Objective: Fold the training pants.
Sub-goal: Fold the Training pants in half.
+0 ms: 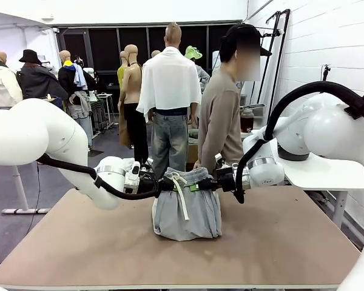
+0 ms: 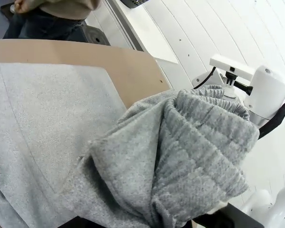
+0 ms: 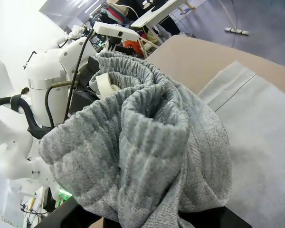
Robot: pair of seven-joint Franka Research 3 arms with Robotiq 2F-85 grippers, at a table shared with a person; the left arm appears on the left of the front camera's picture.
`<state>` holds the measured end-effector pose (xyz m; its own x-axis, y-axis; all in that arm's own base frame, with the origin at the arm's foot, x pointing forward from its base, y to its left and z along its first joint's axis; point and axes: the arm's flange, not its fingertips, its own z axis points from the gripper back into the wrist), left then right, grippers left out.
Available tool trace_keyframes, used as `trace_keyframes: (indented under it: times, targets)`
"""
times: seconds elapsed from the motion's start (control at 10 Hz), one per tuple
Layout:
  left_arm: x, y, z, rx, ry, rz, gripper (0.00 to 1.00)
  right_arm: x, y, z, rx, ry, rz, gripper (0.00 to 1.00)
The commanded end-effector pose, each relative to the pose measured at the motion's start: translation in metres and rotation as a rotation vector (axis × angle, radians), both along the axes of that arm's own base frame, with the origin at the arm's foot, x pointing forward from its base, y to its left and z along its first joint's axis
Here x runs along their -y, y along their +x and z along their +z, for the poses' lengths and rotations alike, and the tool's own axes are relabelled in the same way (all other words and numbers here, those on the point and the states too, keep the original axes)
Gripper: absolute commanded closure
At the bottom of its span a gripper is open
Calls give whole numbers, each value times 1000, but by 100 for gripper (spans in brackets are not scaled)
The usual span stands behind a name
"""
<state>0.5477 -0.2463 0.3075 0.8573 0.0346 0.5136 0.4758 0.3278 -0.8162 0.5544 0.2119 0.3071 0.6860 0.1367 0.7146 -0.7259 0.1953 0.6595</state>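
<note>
The training pants are light grey, with a gathered waistband and a white drawstring hanging down the front. They hang in a bundle above the table's middle, the lower part resting on the brown tabletop. My left gripper is shut on the waistband's left end, and my right gripper is shut on its right end. In the left wrist view the bunched waistband covers the fingers, with flat grey fabric spread below. The right wrist view shows the ribbed waistband wrapped over the fingers.
A person stands at the table's far edge, behind the pants. A white side table stands at the right, past the right arm. Bare tabletop lies to both sides and in front of the bundle.
</note>
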Motion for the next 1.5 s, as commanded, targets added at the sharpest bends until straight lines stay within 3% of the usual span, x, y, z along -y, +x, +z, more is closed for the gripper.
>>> trace_keyframes:
  times: [0.0, 0.2, 0.5, 0.9, 1.4]
  targets:
    - [0, 0, 0, 0, 0, 0, 100, 0, 0, 0, 0, -1, -1, 100]
    - [-2, 36, -4, -10, -13, 23, 100, -4, 23, -6, -50, 16, -42, 100]
    - [2, 65, -20, -61, 0, 33, 100, -11, 42, -16, -108, 18, -70, 100]
    - [8, 84, -49, -191, 63, 60, 100, -8, 64, -43, -222, -26, -120, 100]
    - [0, 99, -62, -270, 99, 109, 100, 4, 75, -58, -292, -76, -176, 100]
